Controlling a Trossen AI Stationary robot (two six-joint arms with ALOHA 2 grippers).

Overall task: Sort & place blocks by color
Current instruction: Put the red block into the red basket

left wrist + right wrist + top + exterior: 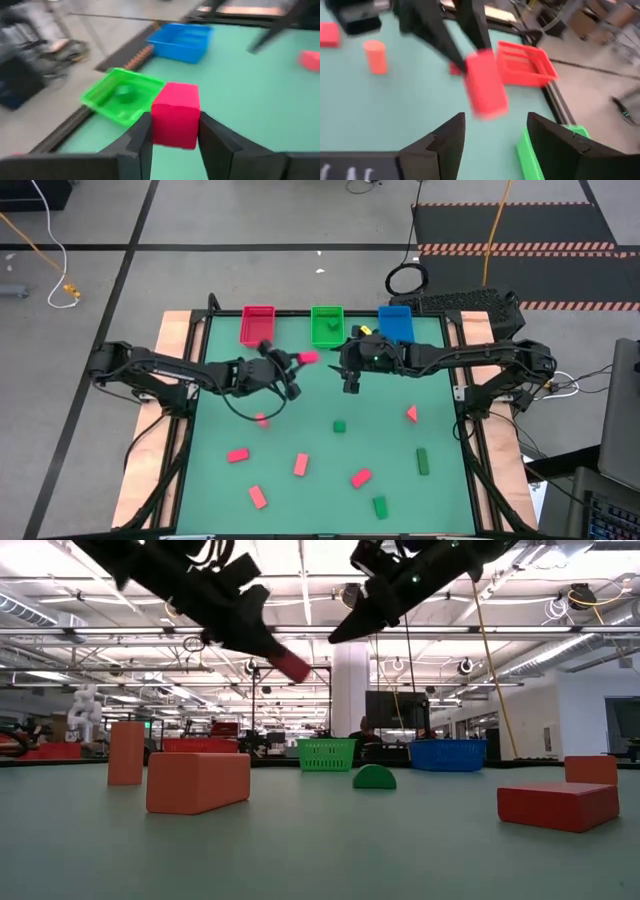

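Observation:
My left gripper [300, 363] is in the air over the far middle of the table, between the red bin [258, 323] and the green bin [326, 325], shut on a red block [309, 357]. My right gripper [352, 385] hangs open close to its right and holds nothing; in the right wrist view its fingers [447, 137] frame the left gripper's block [485, 90]. More red blocks [237, 454] and green blocks [339, 426] lie flat on the green mat. A green piece [124, 92] lies inside the green bin. My left gripper holds the red block [175, 120] pinched between its two fingers [142, 135], one on each opposite side face. The fingers slant down from the table's left [255, 635]. The block [291, 666] is lifted clear, high above the mat, sticking out past the fingertips.
The blue bin [396, 323] stands on the far edge, right of the green bin. Loose blocks cover the near half of the mat, among them a red triangle [411, 413] and a green bar [422, 460]. The two grippers are close together over the far middle.

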